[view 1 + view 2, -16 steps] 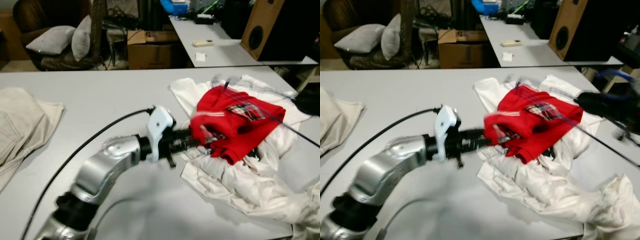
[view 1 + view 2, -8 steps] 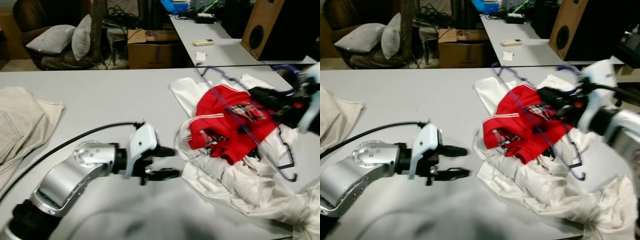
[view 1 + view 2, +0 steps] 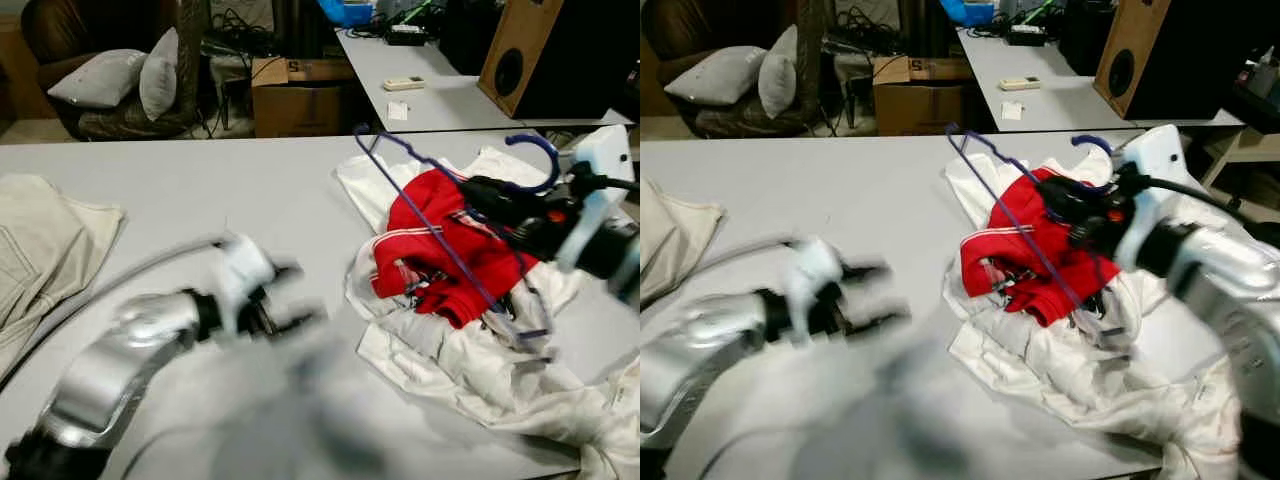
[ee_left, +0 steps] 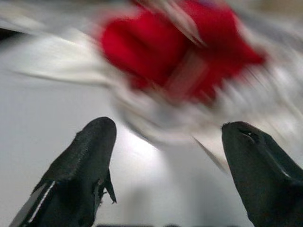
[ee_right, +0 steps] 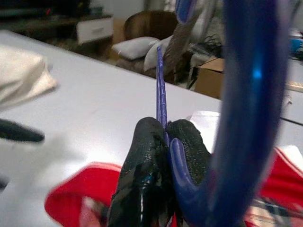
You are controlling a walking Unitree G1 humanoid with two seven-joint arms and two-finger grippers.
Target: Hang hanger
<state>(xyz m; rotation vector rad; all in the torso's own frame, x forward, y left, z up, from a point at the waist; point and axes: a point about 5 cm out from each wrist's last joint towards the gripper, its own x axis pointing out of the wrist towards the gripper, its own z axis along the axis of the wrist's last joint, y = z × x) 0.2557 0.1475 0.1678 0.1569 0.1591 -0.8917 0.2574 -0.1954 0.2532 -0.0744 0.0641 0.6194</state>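
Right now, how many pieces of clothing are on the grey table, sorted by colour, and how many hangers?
Red garment: 1
White garments: a crumpled heap, count unclear, at least 1
Beige garment: 1
Blue hanger: 1, held in the right gripper
Total: at least 4 things

grey table [image 3: 240, 190] | armchair with pillows [image 3: 110, 80] | cardboard box [image 3: 295, 100] | wooden speaker [image 3: 520, 60]

The left arm reaches forward low over the counter [image 3: 250, 180], blurred. Its left claw [image 4: 165, 156] has both black fingers [image 4: 90, 161] spread wide apart. The right arm comes in from the right side, raised. Its right claw [image 5: 163, 156] has its fingers pressed tight together, pinching the blue hanger [image 3: 440, 230]
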